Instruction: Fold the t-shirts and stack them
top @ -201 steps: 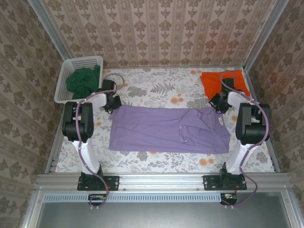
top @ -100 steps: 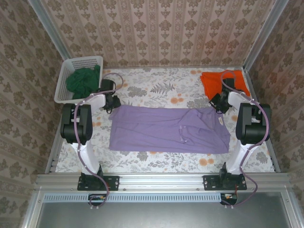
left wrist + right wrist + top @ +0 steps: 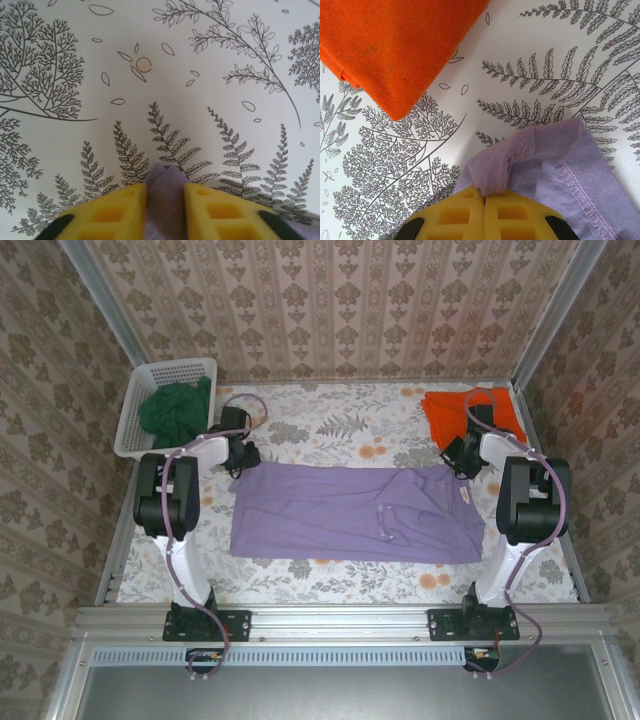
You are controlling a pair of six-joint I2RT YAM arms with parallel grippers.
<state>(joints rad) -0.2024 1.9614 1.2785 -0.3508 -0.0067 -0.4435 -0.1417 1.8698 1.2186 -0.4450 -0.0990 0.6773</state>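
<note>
The lilac t-shirt (image 3: pixel 350 512) lies spread flat across the fern-printed tablecloth (image 3: pixel 330 430), its long side running from one arm to the other and each far corner under a gripper. The right gripper (image 3: pixel 458 461) sits on the shirt's far right corner. In the right wrist view its yellow fingers (image 3: pixel 462 212) are pressed together with no gap, pinching a bunched ridge of lilac cloth (image 3: pixel 555 170) that rises into the fingertips, with the stitched hem running off to one side of them. The left gripper (image 3: pixel 240 454) is at the far left corner. In the left wrist view its two yellow fingers (image 3: pixel 112 212) stand a narrow way apart, one on either side of the pointed corner of the shirt (image 3: pixel 165 197), which lies loose in the gap between the pads and is not squeezed by them. Ahead of the right gripper's fingertips and well clear of them lies the orange t-shirt (image 3: pixel 400 45), flat on the tablecloth at the far right corner of the table (image 3: pixel 470 412). Beyond the left gripper and off to its outer side, the dark green t-shirt (image 3: pixel 176 410) is heaped in the white lattice basket (image 3: pixel 150 373), lying wholly inside its rim.
</note>
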